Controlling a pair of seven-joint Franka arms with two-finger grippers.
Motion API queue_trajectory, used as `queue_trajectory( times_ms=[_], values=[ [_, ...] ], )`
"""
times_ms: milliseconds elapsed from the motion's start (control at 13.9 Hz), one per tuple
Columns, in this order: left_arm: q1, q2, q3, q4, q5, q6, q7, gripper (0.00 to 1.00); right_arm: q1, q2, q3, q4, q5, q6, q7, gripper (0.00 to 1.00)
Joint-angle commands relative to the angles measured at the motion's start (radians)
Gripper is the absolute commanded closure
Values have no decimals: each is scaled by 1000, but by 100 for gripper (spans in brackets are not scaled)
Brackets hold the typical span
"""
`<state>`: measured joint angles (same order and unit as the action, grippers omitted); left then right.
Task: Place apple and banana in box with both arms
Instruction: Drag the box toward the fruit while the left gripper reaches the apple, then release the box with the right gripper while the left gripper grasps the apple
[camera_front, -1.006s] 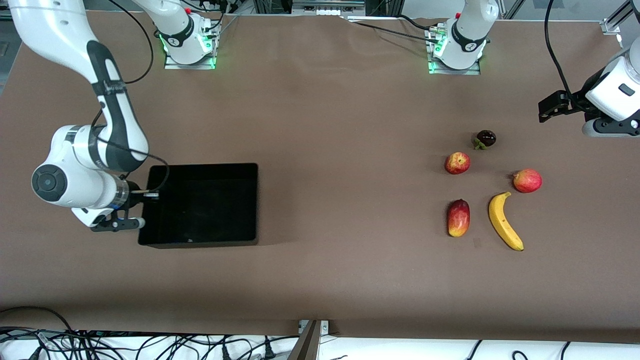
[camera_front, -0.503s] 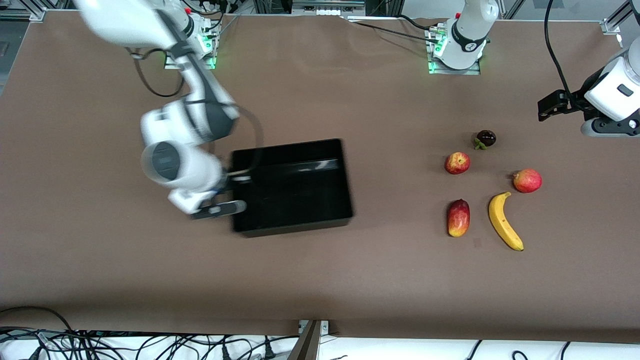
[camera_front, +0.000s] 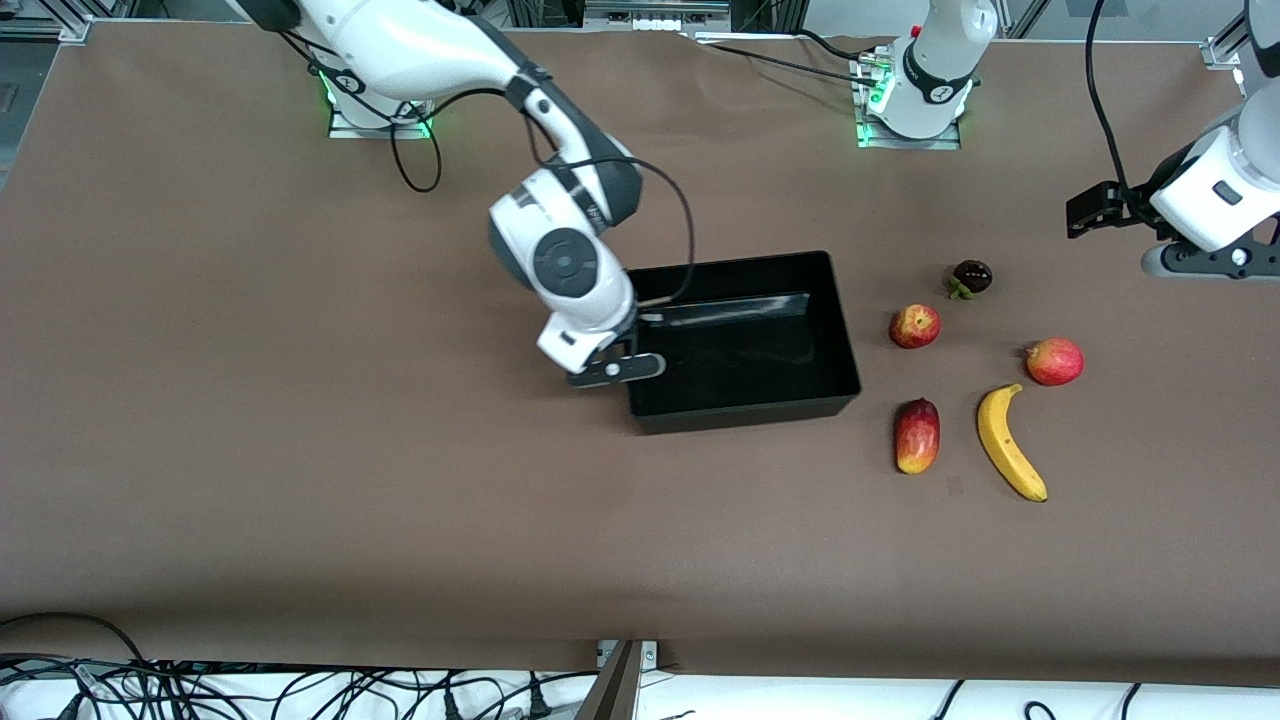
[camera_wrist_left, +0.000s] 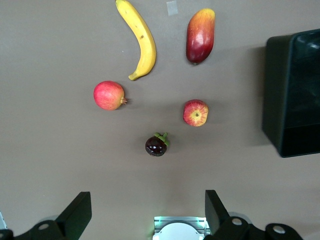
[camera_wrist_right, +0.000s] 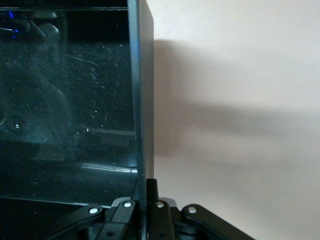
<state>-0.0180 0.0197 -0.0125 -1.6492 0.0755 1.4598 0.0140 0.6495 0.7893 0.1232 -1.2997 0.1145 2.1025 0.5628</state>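
My right gripper (camera_front: 625, 366) is shut on the box's (camera_front: 745, 410) end wall at the right arm's side; the right wrist view shows the thin wall (camera_wrist_right: 142, 100) pinched between its jaws (camera_wrist_right: 145, 195). The glossy black box is empty. The apple (camera_front: 914, 326) lies just beside the box toward the left arm's end. The banana (camera_front: 1009, 443) lies nearer the front camera than the apple. My left gripper (camera_front: 1205, 262) hangs open and empty over the table's left-arm end (camera_wrist_left: 145, 220). Its wrist view shows the apple (camera_wrist_left: 195, 112), banana (camera_wrist_left: 140, 42) and box (camera_wrist_left: 292, 100).
A pinkish-red round fruit (camera_front: 1054, 361), an elongated red-yellow fruit (camera_front: 917, 435) and a dark mangosteen (camera_front: 971, 277) lie around the apple and banana. They also show in the left wrist view: round fruit (camera_wrist_left: 109, 95), oval fruit (camera_wrist_left: 200, 36), mangosteen (camera_wrist_left: 156, 145).
My right gripper has dragged the box across the table from the right arm's end to just beside the fruits. My left arm has shifted slightly. The fruits have not moved.
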Motion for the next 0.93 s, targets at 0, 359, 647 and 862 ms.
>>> queue_trajectory(
  times_ms=[0,359,647,862],
  values=[
    [1,20,0,2,-14,-3,23,0,42,66,-10,57,22,52,23,100],
    [-10,65,-1,-12,-20,63,24,0,56,133,-13,57,19,160,26,100],
    [-10,83,-18,-203,-54,317,24,0,50,131,-17,57,11,166,17,61],
    [-10,114,-29,-364,-54,519,18,0,45,102,-37,59,11,148,11,0]
  ],
)
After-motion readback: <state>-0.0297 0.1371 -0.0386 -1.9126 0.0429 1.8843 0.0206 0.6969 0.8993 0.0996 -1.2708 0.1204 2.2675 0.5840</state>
